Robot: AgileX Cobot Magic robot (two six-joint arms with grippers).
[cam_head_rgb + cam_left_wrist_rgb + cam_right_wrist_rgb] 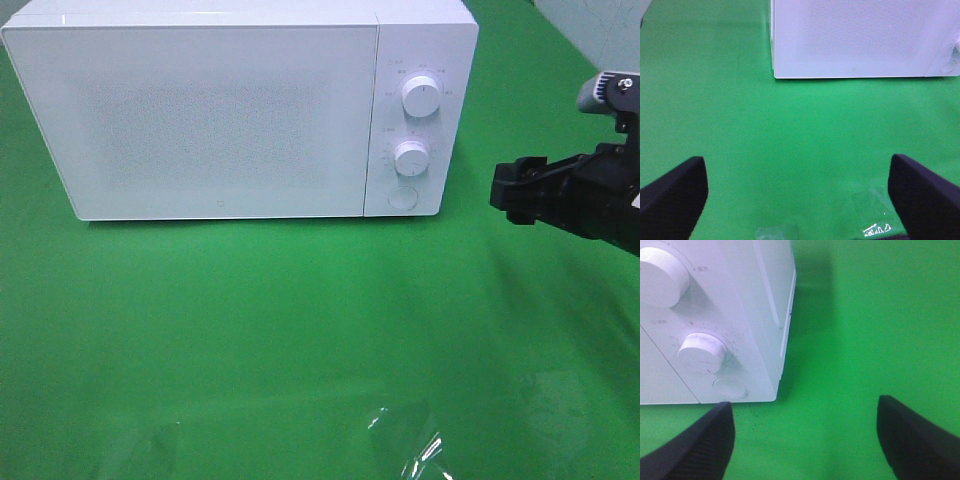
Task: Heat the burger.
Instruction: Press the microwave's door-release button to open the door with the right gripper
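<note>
Okay, quick pass. White microwave [220, 110] sits at the back of the green cloth [250, 330], with its door [190, 120] shut and the panel frosted, so nothing inside can be made out. The control strip is on the microwave's right side: upper knob [421, 97], lower knob [411, 157] and a round button [403, 197] under them.

Burger: can't tell where it is; none of the three views shows it.

Right gripper [512, 192] hangs above the cloth to the right of the microwave, apart from it, roughly level with the lower knob and button and pointing toward that side. In its wrist view the two black fingers [700, 445] are spread wide with only bare cloth between them. They hold nothing and touch nothing. The front right corner of the microwave lies just ahead of them.

Left gripper [797, 167] shows only in its own wrist view. Its fingers [675, 197] are also spread wide, with nothing between them, and it is over open cloth facing the microwave's front left corner, well apart from it.

A clear shiny patch [415, 445] lies on the cloth near the front edge. It is too faint to say what it is.
</note>
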